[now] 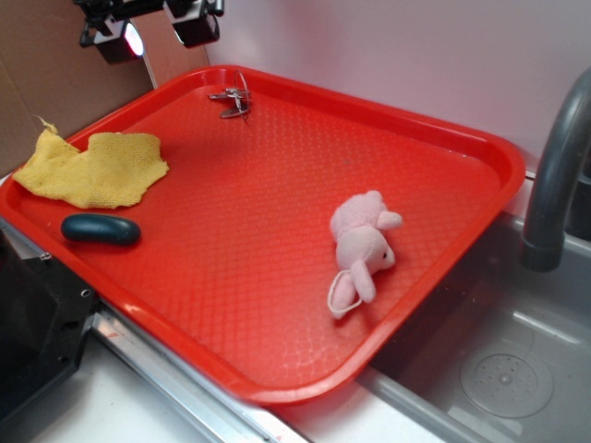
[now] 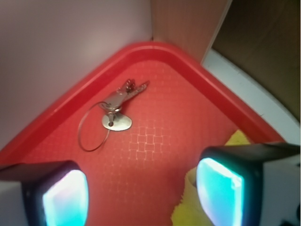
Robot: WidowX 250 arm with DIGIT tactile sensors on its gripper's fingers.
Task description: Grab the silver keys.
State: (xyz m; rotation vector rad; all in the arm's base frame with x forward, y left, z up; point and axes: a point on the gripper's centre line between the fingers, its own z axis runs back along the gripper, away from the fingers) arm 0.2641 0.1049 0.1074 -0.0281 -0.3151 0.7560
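The claw [image 2: 141, 193] hung with its two pads [image 2: 220, 190] spread wide apart and nothing between them, above the far left corner of the tray [image 1: 480, 148]. In the exterior view only its lower end showed at the top edge [image 1: 159, 32], well above the tray floor. In the wrist view the keys [image 2: 117, 110] lay ahead of the pads, clear of both, on bare red floor.

The keys sat close to the tray's raised far rim, just inside the rounded corner, so room behind them was tight; toward the middle of the tray the floor lay open. A pale wall ran behind the rim, and a brown board stood by the corner.

The keys were a small bunch of thin silver-grey metal: a few narrow blades pointing toward the corner, a flat oval tab, and a thin wire ring standing tilted on the side toward the rim. In the exterior view they were a small glinting cluster [image 1: 233, 98].

A yellow cloth [image 1: 92, 168] lay crumpled at the left edge, near the claw's side, its edge showing beside the right pad. A dark oval [image 1: 101, 229] lay just in front of the cloth. A pink plush [image 1: 362, 249] lay well apart, toward the right. A sink [image 1: 517, 369] with a grey faucet [image 1: 554, 175] lay beside the tray
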